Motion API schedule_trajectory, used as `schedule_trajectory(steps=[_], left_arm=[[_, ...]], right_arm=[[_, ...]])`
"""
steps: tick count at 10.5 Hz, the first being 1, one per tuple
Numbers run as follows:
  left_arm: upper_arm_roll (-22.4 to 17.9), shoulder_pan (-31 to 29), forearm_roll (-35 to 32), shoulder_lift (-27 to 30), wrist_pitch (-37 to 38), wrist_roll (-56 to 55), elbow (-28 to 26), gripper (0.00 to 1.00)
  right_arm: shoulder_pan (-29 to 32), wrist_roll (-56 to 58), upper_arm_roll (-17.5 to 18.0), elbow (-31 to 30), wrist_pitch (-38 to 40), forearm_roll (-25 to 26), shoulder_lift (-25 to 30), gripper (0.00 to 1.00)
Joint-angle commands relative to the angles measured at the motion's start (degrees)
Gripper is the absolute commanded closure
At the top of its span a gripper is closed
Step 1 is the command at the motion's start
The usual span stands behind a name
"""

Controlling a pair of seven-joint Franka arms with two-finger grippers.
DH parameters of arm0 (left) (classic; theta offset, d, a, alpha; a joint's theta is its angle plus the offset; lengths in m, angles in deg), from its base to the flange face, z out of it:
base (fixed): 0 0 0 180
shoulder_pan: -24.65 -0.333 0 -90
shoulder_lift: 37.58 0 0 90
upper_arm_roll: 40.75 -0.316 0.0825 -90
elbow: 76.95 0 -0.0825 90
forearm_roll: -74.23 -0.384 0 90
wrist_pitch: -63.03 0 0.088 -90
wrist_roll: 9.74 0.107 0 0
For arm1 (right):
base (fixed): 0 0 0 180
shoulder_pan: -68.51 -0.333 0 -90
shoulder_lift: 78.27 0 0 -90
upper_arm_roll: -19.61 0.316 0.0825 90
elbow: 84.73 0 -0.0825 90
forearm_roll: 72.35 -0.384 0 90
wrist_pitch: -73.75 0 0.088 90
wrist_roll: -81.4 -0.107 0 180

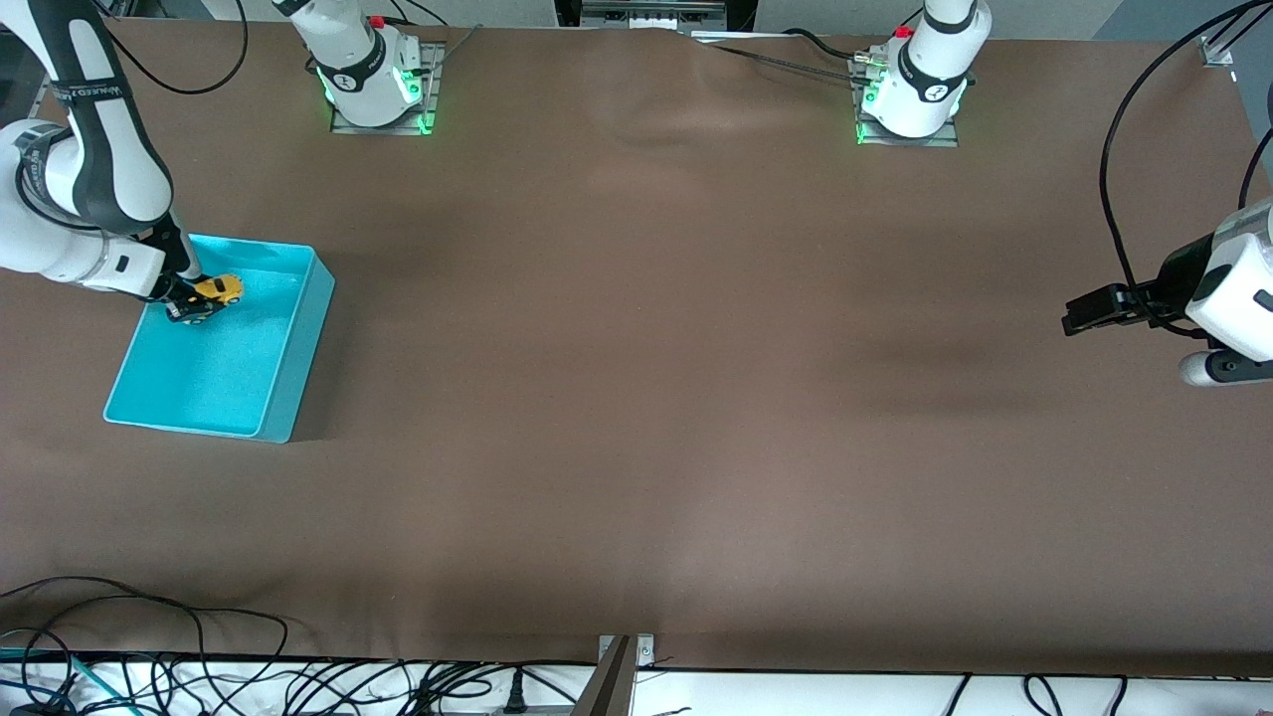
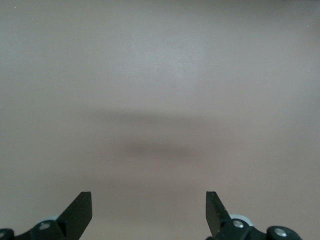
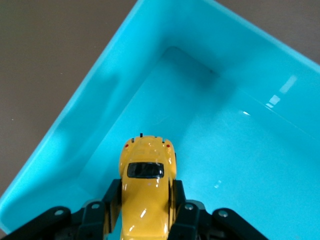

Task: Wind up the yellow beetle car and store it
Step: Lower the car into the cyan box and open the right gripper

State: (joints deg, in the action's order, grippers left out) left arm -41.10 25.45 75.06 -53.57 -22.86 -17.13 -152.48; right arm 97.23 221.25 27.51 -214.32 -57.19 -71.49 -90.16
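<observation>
While your right gripper (image 1: 189, 298) is hanging over the turquoise bin (image 1: 283, 398), its two fingers are pressing together on the yellow beetle car (image 1: 220, 289), one against each flank. In your right wrist view the black fingers (image 3: 111, 197) are squeezing the car (image 3: 146, 195) at its sides, and the car's roof and dark window are facing up toward that camera. The rounded end with two small red lights is pointing away from the gripper, toward an inner corner of the bin (image 3: 65, 135). You are holding the car above the bin's floor, within its walls, over the part of the bin farther from the front camera; whether its wheels are touching the floor cannot be told.

The bin is sitting on the brown table (image 1: 646, 398) at the right arm's end, nearer to the front camera than the right arm's base (image 1: 373, 89). Apart from the car in your grip, nothing is showing inside it.

Your left gripper (image 1: 1079, 310) is waiting over bare table at the left arm's end, well apart from the bin. Its fingers are standing wide apart and are holding nothing; in your left wrist view the two dark fingertips (image 2: 80, 210) are framing only brown tabletop (image 2: 160, 75) and a soft shadow.

Loose black cables (image 1: 149, 656) are trailing along the table edge nearest the front camera.
</observation>
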Motion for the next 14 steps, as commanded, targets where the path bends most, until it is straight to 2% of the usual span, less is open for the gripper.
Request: schedule_trajectory(steps=[1,6,7,8,9,12,14], left_arm=[[-0.26,-0.01,1.54,0.44,1.08,1.15,0.74,0.0],[-0.26,-0.01,1.54,0.44,1.08,1.15,0.74,0.0],[-0.26,-0.01,1.54,0.44,1.08,1.24,0.74,0.0],[-0.26,-0.01,1.54,0.44,1.08,1.15,0.74,0.0],[-0.26,-0.01,1.54,0.44,1.08,1.15,0.74,0.0],[-0.26,-0.01,1.54,0.44,1.08,1.15,0.74,0.0],[-0.26,-0.01,1.54,0.44,1.08,1.15,0.74,0.0]], right_arm=[[3.62,5.14,0.98,-2.77,-3.43,0.36,0.03,1.0],[5.82,5.6,0.98,-4.97,-7.83,0.36,-3.05,1.0],[6.17,5.6,0.98,-4.89,-7.84,0.1,-3.84,0.87],[6.44,5.6,0.98,-4.89,-7.84,0.01,-4.45,0.21],[6.61,5.6,0.98,-4.8,-7.49,0.01,-4.55,0.0],[6.53,3.94,1.16,-3.14,-3.91,-0.51,-2.37,0.0],[6.53,0.43,2.12,1.68,3.9,-0.52,-0.95,0.0]])
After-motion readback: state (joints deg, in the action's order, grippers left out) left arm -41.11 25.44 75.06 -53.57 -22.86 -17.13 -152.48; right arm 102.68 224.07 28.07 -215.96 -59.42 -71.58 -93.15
